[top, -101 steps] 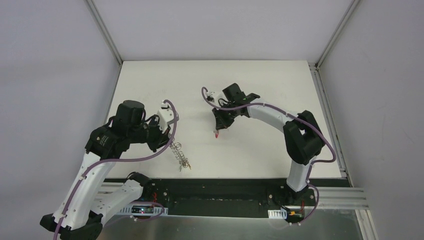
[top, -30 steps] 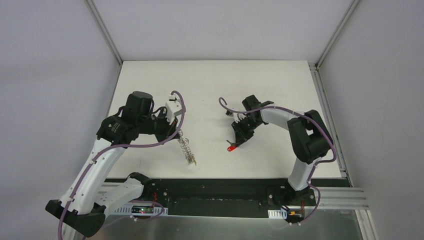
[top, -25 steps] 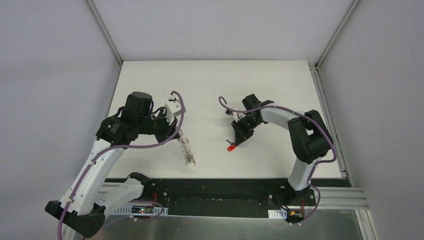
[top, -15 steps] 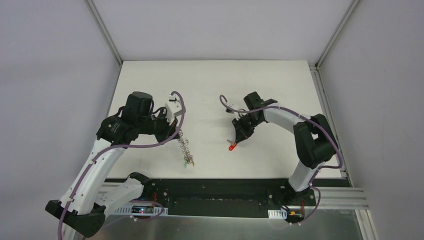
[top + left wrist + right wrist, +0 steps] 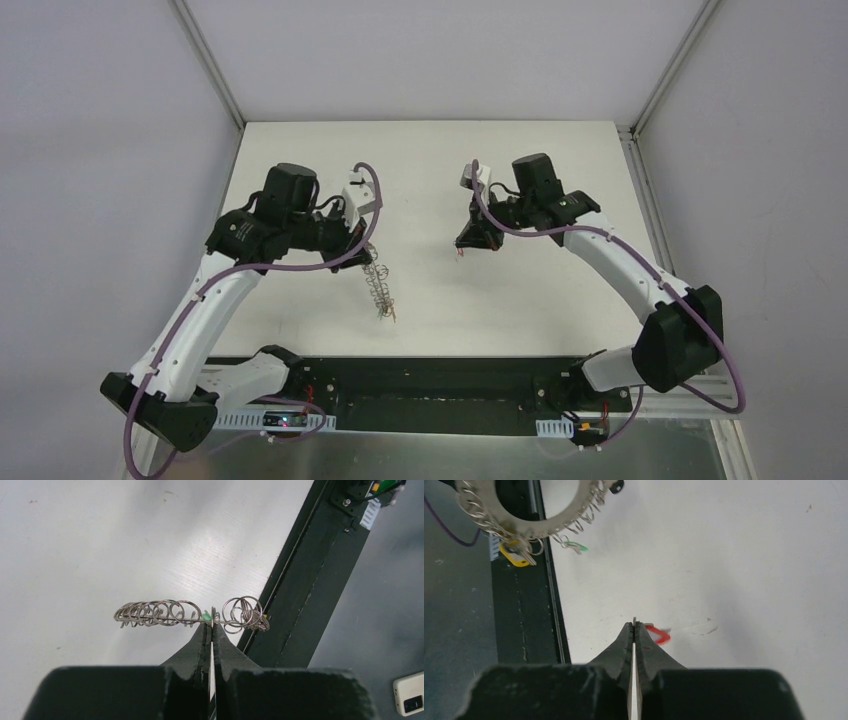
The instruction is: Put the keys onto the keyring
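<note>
My left gripper (image 5: 210, 630) clamps the keyring (image 5: 165, 614) edge-on. My right gripper (image 5: 634, 626) is pinched closed, apparently on the red key (image 5: 658, 634), whose head is at four o'clock.

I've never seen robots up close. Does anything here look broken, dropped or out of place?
Nothing stands out. The left gripper pinches the keyring, with a green key and a yellow key hanging on it; the right gripper pinches the red key.

Bright, even light from overhead. The white surface (image 5: 165, 555) gives off a soft glare in the left wrist view. Shadows are faint, and the red key (image 5: 658, 634) looks slightly blurred.
</note>
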Robot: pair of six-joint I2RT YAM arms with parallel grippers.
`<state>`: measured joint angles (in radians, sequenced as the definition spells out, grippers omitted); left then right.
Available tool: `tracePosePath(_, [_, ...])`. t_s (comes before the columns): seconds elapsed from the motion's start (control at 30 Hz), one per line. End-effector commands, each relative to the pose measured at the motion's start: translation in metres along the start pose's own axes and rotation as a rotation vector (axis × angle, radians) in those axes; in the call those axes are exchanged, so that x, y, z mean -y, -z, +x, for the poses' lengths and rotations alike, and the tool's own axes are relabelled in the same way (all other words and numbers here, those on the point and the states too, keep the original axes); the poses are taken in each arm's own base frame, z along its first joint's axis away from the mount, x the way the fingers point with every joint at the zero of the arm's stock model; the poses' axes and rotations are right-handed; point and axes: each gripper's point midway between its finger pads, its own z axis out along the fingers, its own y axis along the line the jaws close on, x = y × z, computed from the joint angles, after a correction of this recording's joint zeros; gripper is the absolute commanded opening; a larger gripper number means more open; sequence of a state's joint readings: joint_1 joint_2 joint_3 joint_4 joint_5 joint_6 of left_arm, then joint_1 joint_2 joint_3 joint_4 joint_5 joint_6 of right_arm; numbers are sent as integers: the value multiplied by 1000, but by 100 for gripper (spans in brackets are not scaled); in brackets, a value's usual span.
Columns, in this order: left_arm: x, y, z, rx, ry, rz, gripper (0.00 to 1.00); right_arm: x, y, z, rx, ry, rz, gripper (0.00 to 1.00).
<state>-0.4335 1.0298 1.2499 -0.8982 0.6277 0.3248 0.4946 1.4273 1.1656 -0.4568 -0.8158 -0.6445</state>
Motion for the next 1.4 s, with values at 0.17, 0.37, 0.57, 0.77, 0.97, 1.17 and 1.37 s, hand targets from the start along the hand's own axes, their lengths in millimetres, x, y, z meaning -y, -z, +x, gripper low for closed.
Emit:
tracePosePath(0.17, [24,-16,-77,131,-22,158,0,-70,40,-97,245,76,-262,0])
tracePosePath(0.37, [33,-25,-100,141,-10,194,0,-100,60,-124,301,39,-399,0])
tracePosePath(0.57, [34,-32,-109,164,-46,165,0,-99,58,-131,325,-67,-448,0])
tracePosePath(0.77, [37,-40,-108,157,-22,169,0,-88,48,-133,323,-159,-451,0])
tracePosePath(0.97, [29,-42,-108,155,4,113,0,-81,38,-125,320,-218,-467,0])
tracePosePath(1.17, [23,-44,-112,149,25,67,0,-77,31,-123,326,-284,-493,0])
tracePosePath(1.37, [17,-48,-111,141,38,35,0,-75,28,-122,334,-306,-505,0])
